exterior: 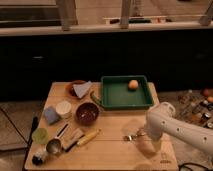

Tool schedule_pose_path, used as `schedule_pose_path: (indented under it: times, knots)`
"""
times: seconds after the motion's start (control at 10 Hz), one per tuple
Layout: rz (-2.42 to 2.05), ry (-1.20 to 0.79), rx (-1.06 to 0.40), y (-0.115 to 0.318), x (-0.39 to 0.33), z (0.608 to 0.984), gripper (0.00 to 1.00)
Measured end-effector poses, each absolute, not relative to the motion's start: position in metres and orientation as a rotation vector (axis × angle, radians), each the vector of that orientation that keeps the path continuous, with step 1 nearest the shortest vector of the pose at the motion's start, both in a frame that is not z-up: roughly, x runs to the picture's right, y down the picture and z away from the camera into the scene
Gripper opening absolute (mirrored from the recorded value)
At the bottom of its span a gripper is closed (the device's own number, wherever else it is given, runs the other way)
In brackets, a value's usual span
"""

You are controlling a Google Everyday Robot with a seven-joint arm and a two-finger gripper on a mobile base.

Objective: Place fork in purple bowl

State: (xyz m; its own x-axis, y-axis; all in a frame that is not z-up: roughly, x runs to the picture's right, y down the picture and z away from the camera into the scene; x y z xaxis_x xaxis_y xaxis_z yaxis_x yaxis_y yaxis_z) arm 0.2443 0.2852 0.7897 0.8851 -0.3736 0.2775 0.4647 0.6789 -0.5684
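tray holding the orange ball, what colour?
Green tray, camera view; the end effector is low by the fork, right of the purple bowl.

My arm (pixel 172 126) looks smooth and white: thick rounded tubes with a bulbous elbow. The gripper (pixel 143 133) sits at the arm's lower-left tip.

No legible text, label, brand or number anywhere. Small dark mark (pixel 163 161) near the front right corner of the wooden table (pixel 115 152), not readable. Nothing readable on the white arm (pixel 172 124) or on the gripper (pixel 143 133), low over the right part of the table, just beside the fork (pixel 131 136).
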Motion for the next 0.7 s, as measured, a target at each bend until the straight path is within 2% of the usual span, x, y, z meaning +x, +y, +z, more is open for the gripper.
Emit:
schedule_pose_path:
  times: [0.2,0.7]
  knots:
    - [-0.479,-0.155,-0.676,0.284,0.234,0.795,0.75]
    - [-0.47,-0.173,-0.685,0.278,0.223,0.807,0.25]
